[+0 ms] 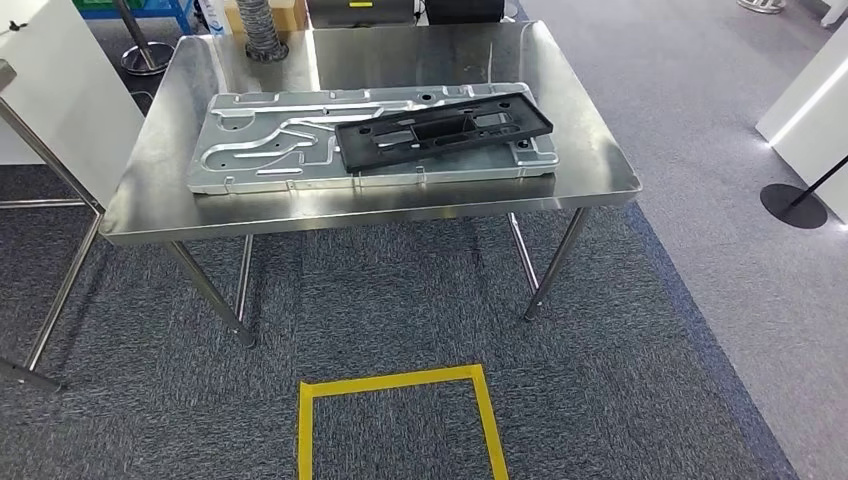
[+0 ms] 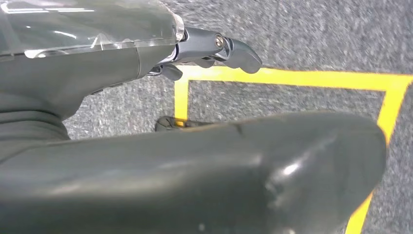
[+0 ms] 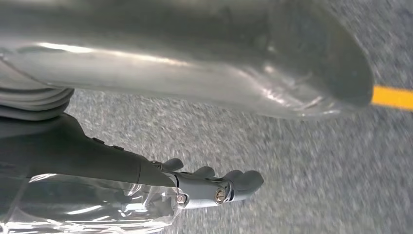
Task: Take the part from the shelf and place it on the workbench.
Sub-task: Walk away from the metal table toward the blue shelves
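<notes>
A black plastic frame part lies flat and slightly askew on a stamped silver metal plate, which rests on the steel workbench ahead of me. Nothing touches either piece. My left hand hangs low over the grey carpet, its fingers stretched out and holding nothing, just above a line of yellow tape. My right hand also hangs over the carpet with its fingers extended and nothing in them.
A yellow tape square marks the carpet in front of the workbench. Thin metal legs and a white cabinet stand at the left. A black stanchion base and a white panel are at the right.
</notes>
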Available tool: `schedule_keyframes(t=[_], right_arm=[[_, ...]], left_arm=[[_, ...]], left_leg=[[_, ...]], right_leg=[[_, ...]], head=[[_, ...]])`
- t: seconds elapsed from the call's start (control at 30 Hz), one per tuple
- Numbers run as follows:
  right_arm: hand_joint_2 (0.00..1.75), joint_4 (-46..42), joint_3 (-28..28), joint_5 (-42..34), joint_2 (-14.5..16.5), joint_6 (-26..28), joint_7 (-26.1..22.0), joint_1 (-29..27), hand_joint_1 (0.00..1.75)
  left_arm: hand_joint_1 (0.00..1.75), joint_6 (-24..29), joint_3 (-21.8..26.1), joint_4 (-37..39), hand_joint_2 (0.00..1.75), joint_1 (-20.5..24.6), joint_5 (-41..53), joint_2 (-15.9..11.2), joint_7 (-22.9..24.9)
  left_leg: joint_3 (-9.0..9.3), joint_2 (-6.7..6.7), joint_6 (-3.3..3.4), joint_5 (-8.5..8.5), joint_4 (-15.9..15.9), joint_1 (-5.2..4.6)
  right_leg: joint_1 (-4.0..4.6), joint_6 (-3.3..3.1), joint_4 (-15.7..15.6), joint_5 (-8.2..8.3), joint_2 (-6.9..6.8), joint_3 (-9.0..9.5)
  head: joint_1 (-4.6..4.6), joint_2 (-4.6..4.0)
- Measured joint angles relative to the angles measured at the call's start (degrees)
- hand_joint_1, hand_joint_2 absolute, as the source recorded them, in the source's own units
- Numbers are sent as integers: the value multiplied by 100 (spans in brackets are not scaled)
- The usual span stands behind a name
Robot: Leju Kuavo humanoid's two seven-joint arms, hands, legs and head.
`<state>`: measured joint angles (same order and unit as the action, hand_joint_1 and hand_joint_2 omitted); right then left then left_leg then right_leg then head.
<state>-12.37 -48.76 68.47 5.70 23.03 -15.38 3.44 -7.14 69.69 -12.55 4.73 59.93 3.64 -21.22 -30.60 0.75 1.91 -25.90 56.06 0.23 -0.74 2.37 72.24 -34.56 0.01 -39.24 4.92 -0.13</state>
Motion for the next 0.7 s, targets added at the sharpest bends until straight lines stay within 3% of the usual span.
schedule_keyframes(t=[0.03, 0.07, 0.13, 0.2, 0.23, 0.27, 0.33, 0.37, 0.47, 0.5, 0.53, 0.6, 0.63, 0.7], right_arm=[[0, 11, 11, 28, 11, -7, 13, 1, 0], [0, 20, 25, 66, 24, -18, 49, 3, 0], [0, 30, 60, 140, 38, -51, 158, 8, 0], [0, 34, 96, 175, 40, -80, 261, 23, 0], [0, 36, 108, 178, 40, -86, 294, 28, 0], [0, 39, 115, 179, 40, -93, 319, 30, 0], [0, 47, 122, 179, 39, -114, 350, 27, 0], [0, 50, 124, 176, 34, -127, 358, 28, 0], [0, 55, 125, 160, -15, -161, 333, 29, 0], [0, 58, 125, 154, -35, -177, 306, 27, 0], [0, 62, 125, 150, -52, -200, 274, 27, 0], [0, 76, 125, 140, -75, -262, 233, 28, 0], [0, 83, 124, 135, -81, -300, 230, 32, 0], [0, 99, 124, 109, -84, -429, 288, 30, 0]], left_arm=[[0, 1, -4, 0, 0, 0, -1, -3, 0], [0, -2, -8, 0, 0, -1, -3, -3, -3], [0, -18, -20, 0, 0, -2, -8, -2, -14], [0, -36, -36, 0, 0, -7, -13, 0, -30], [0, -39, -42, 0, 0, -8, -15, 1, -36], [0, -40, -45, 0, 0, -9, -17, 1, -40], [0, -40, -48, 0, 0, -12, -18, 1, -41], [0, -40, -48, 0, 0, -18, -16, 1, -38], [0, -40, -52, 0, 0, -37, -5, 4, -25], [0, -39, -55, 0, 0, -37, -1, 5, -22], [0, -39, -57, 0, 0, -33, 3, 5, -19], [0, -38, -61, 0, 0, -23, 7, 5, -11], [0, -38, -65, 0, 0, -15, 10, 5, -8], [0, -40, -76, 0, 0, 13, 24, 2, -7]], left_leg=[[-99, 3, -8, 73, 12, -7], [-207, 6, -21, 144, 28, -11], [-416, 6, -56, 277, 76, -13], [-553, 7, -113, 391, 122, -20], [-582, 11, -148, 447, 130, -20], [-598, 16, -185, 506, 123, -16], [-642, 9, -252, 514, 139, 0], [-692, -2, -277, 362, 237, 7], [-890, -21, -319, -528, 1099, 27], [-916, -21, -328, -687, 1439, 32], [-888, -21, -334, -688, 1674, 34], [-608, -22, -324, -386, 1646, 35], [-322, -25, -305, -277, 1356, 35], [363, -32, -248, -403, 478, 12]], right_leg=[[-4, 8, 179, 47, 0, 32], [-7, 8, 177, 206, 0, 149], [-7, -13, -409, 494, -1, 684], [20, -65, -1330, 406, 1, 1329], [41, -98, -1627, 316, 3, 1509], [65, -136, -1769, 278, 5, 1567], [62, -230, -1774, 377, -10, 1471], [56, -281, -1774, 447, -22, 1406], [74, -376, -1767, 669, -50, 1155], [86, -384, -1752, 743, -54, 1053], [97, -382, -1727, 817, -56, 936], [107, -365, -1648, 956, -55, 671], [107, -350, -1597, 1019, -52, 550], [117, -298, -1501, 1122, -50, 382]], head=[[0, 0], [0, 0], [0, 0], [0, 0], [0, 0], [0, 0], [0, 0], [0, 0], [1, 0], [2, 0], [2, 0], [2, 0], [2, 0], [2, 0]])
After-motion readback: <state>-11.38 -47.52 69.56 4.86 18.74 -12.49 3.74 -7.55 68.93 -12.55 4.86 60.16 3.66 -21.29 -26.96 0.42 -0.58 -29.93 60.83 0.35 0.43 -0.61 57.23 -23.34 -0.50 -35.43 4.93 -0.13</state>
